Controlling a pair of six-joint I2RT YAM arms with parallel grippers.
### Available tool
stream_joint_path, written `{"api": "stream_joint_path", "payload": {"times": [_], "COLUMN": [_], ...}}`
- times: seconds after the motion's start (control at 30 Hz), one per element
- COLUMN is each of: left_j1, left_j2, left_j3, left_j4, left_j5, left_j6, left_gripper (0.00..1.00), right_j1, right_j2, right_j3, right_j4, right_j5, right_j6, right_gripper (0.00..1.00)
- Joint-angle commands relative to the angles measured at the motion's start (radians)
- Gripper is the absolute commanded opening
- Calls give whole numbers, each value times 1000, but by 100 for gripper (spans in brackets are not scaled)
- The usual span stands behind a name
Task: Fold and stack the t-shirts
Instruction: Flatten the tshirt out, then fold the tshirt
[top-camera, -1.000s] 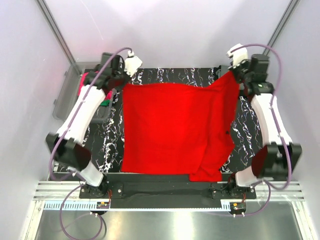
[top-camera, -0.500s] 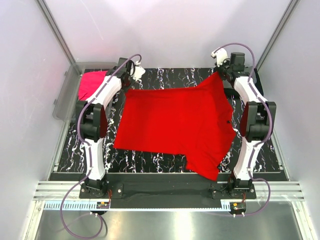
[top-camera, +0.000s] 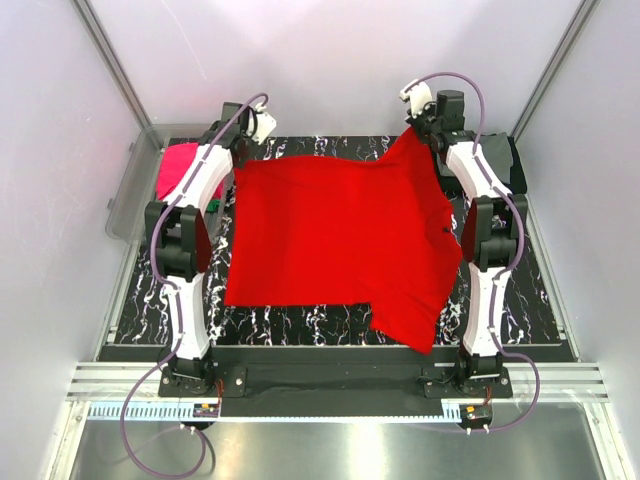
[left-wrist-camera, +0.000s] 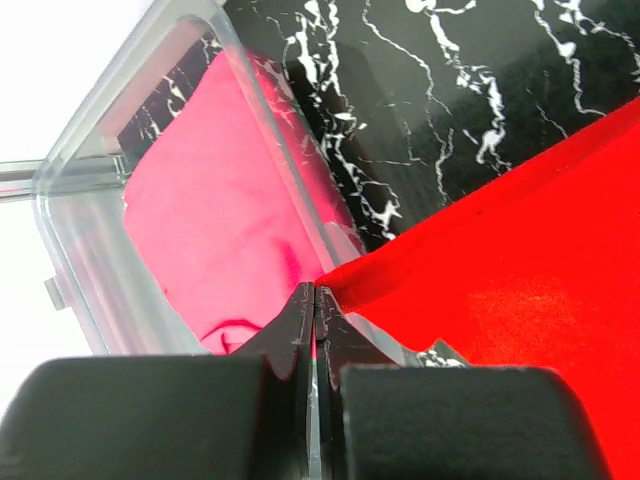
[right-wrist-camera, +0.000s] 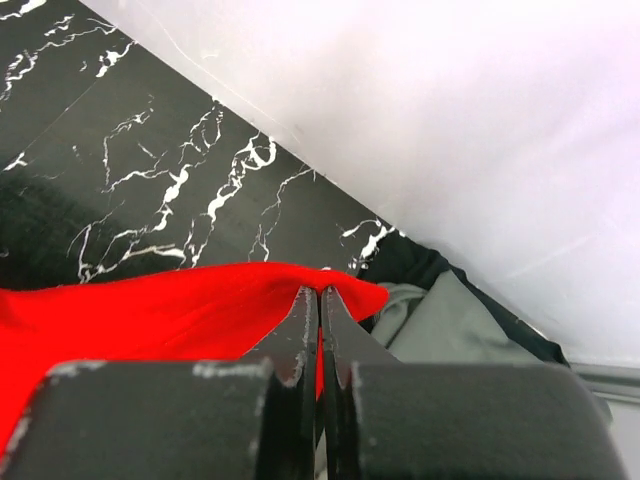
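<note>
A bright red t-shirt (top-camera: 335, 240) lies spread over the black marble table (top-camera: 140, 290), its two far corners lifted. My left gripper (top-camera: 238, 160) is shut on the far left corner. In the left wrist view the gripper (left-wrist-camera: 314, 292) pinches the red cloth (left-wrist-camera: 520, 250) right beside the bin. My right gripper (top-camera: 418, 135) is shut on the far right corner, and its wrist view shows the gripper (right-wrist-camera: 320, 292) nipping a fold of the red cloth (right-wrist-camera: 150, 310). A magenta-pink t-shirt (left-wrist-camera: 220, 230) lies in the clear bin (left-wrist-camera: 90, 150). Grey (right-wrist-camera: 450, 330) and black (right-wrist-camera: 410, 260) t-shirts lie just beyond the right gripper.
The clear plastic bin (top-camera: 135, 185) stands at the far left edge of the table, against the left wall. Grey and black cloth (top-camera: 500, 160) is piled at the far right corner. White walls close in on the back and sides.
Both arms have stretched toward the back of the table, dragging the red t-shirt away from the near edge. Its near hem now lies farther up the table.
</note>
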Motion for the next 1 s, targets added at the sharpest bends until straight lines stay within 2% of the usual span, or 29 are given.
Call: {"api": "stream_joint_path", "payload": {"times": [0.0, 0.23, 0.37, 0.63, 0.97], "left_j1": [2, 0, -9, -9, -21], "left_j2": [37, 59, 48, 138, 53], "left_j3": [64, 78, 99, 262, 118], "left_j4": [42, 49, 47, 46, 46], "left_j5": [-34, -40, -31, -45, -22], "left_j6": [23, 44, 43, 109, 74], "left_gripper": [0, 0, 0, 0, 0], "right_j1": [6, 4, 6, 20, 32], "right_j2": [48, 66, -7, -83, -107], "right_j3": [83, 114, 65, 26, 26], "right_j4": [21, -51, -96, -134, -159], "right_j5": [55, 105, 102, 116, 147], "right_j6": [18, -5, -15, -25, -1], "right_gripper": [0, 0, 0, 0, 0]}}
